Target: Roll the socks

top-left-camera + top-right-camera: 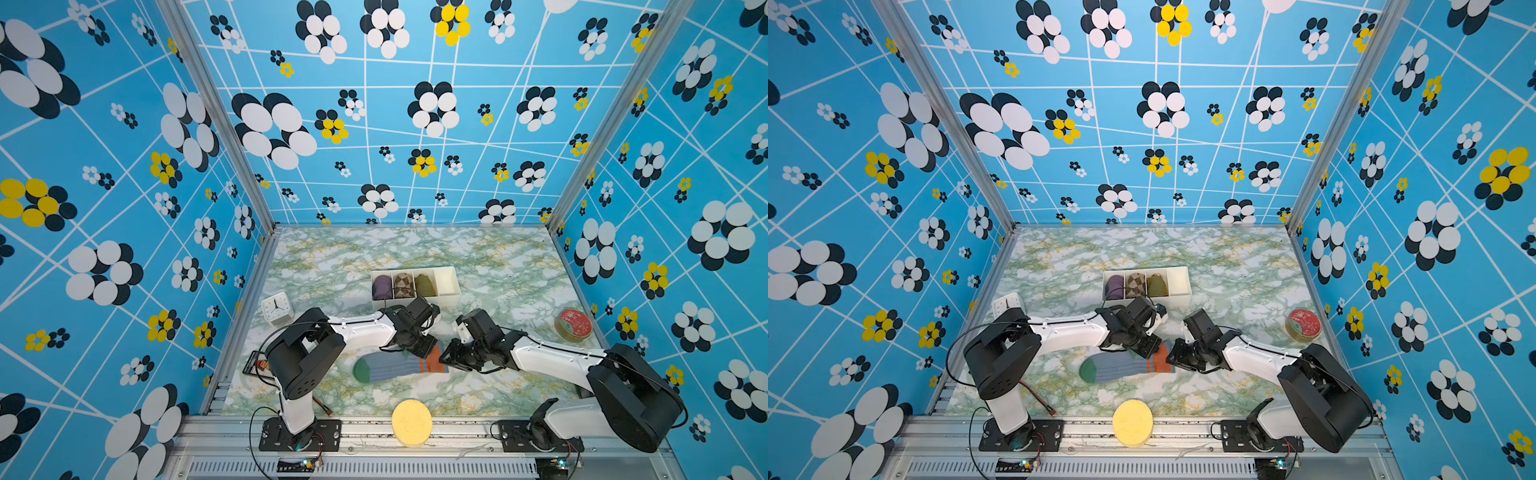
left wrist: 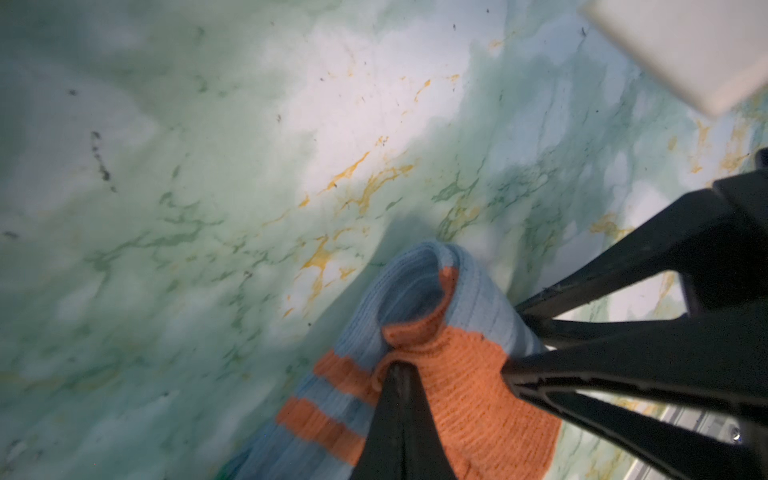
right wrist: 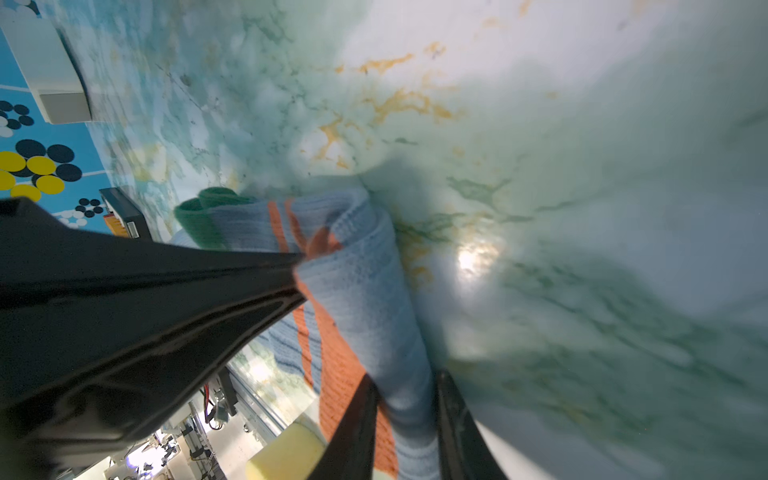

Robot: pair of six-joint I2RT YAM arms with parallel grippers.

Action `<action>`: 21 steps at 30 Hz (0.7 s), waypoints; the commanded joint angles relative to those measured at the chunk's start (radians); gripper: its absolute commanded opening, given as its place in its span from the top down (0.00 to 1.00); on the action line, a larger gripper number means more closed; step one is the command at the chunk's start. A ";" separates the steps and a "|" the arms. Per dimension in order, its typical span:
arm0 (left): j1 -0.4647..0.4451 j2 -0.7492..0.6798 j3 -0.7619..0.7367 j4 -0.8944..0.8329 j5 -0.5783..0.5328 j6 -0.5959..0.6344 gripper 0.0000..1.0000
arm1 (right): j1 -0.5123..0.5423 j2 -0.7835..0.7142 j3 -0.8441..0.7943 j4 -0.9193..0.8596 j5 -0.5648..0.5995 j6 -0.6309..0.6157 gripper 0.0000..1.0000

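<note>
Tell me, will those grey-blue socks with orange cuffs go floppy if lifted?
Probably floppy: the grey-blue ribbed socks bunch and fold where the left gripper pinches the cuff. Likely light and grippy too; the knit looks soft.

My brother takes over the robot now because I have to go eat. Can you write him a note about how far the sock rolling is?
Left gripper: shut, pinching the orange cuff of the socks.
Right gripper: jaws on either side of the curled cuff fold; cannot tell if it is squeezing.
Socks: on the marble tabletop between the arms, green toe pointing left in both top views.
Done: cuff end curled over once.
Left: roll the rest toward the toe.
</note>
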 commanded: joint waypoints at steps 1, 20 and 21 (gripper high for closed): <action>0.008 -0.013 0.003 0.016 0.019 -0.005 1.00 | -0.006 0.021 -0.023 0.029 -0.013 0.013 0.72; 0.021 -0.035 -0.001 0.020 0.028 -0.014 1.00 | -0.006 0.005 -0.033 0.059 0.024 -0.001 0.91; 0.020 -0.037 -0.001 0.020 0.028 -0.013 1.00 | -0.006 -0.007 -0.034 0.049 0.034 -0.008 0.92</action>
